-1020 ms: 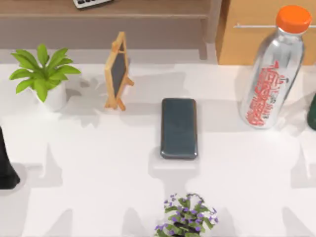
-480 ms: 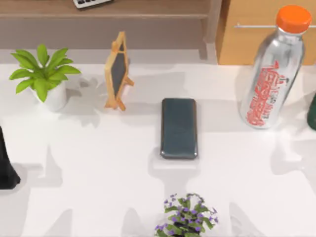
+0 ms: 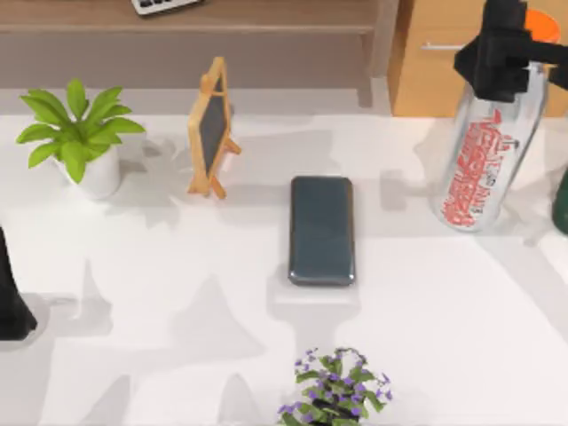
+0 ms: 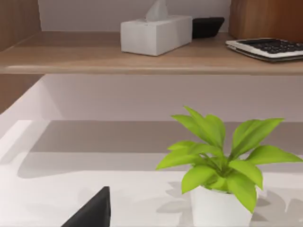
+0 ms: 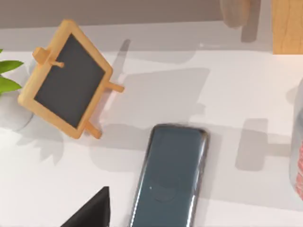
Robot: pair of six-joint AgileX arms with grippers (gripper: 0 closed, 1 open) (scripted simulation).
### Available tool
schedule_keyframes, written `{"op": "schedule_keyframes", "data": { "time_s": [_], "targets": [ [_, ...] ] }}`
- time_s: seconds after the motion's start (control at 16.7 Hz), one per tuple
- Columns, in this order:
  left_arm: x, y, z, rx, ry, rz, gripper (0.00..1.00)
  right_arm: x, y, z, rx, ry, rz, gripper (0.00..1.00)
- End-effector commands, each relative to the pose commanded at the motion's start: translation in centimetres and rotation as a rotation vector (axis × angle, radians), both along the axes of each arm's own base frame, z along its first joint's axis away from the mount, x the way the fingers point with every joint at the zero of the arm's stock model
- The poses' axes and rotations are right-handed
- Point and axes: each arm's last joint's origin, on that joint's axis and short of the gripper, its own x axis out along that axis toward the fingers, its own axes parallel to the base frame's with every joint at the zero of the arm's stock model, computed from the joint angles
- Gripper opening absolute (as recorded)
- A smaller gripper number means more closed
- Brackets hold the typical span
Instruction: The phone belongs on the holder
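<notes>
A small purple-flowered potted plant (image 3: 335, 390) is sitting at the bottom edge of the top view, nearest the camera. Just beyond it, in the middle of the frame, the flat, glossy dark grey-black phone (image 3: 321, 230) with rounded corners is lying face up on the white table (image 3: 177, 337), its long side running away from the camera. My right wrist view is showing what the top view is not: the phone's (image 5: 168, 177) sheen and thin bright rim.

Up and to the left of the phone, well apart from it, the small wooden easel holder (image 3: 211, 127) with a dark slate panel is standing upright; the right wrist view is showing its panel (image 5: 68, 79) face-on.

At the far left, a leafy green plant in a white pot (image 3: 78, 135) is standing; my left wrist view is showing it (image 4: 222, 165) below a wooden shelf (image 4: 118, 59) carrying a white tissue box (image 4: 155, 33) and a keyboard (image 4: 270, 47).

At the upper right, my right gripper (image 3: 501, 49) is hanging in front of the clear orange-capped bottle (image 3: 475, 160); I cannot tell how far its fingers are parted. My left arm (image 3: 11, 297) is sitting at the left edge.
</notes>
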Motion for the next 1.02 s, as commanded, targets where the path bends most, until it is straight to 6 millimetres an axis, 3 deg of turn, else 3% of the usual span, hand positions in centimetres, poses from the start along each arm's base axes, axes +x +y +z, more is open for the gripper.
{"op": "schedule_keyframes", "data": {
  "time_s": [0.12,0.24,0.48,0.78,1.02],
  "targets": [
    [0.0,0.0,0.0,0.000,0.000,0.000,1.00,4.2,3.9,-0.2,-0.025,0.148,0.014,1.00],
    [0.0,0.0,0.0,0.000,0.000,0.000,1.00,7.9,7.8,-1.8,-0.066,0.285,0.015,1.00],
    [0.0,0.0,0.0,0.000,0.000,0.000,1.00,12.9,14.1,-7.7,-0.181,0.519,-0.021,1.00],
    [0.0,0.0,0.0,0.000,0.000,0.000,1.00,15.0,17.5,-15.1,-0.337,0.723,-0.086,1.00],
    [0.0,0.0,0.0,0.000,0.000,0.000,1.00,15.2,17.8,-16.9,-0.380,0.771,-0.108,1.00]
  ]
}}
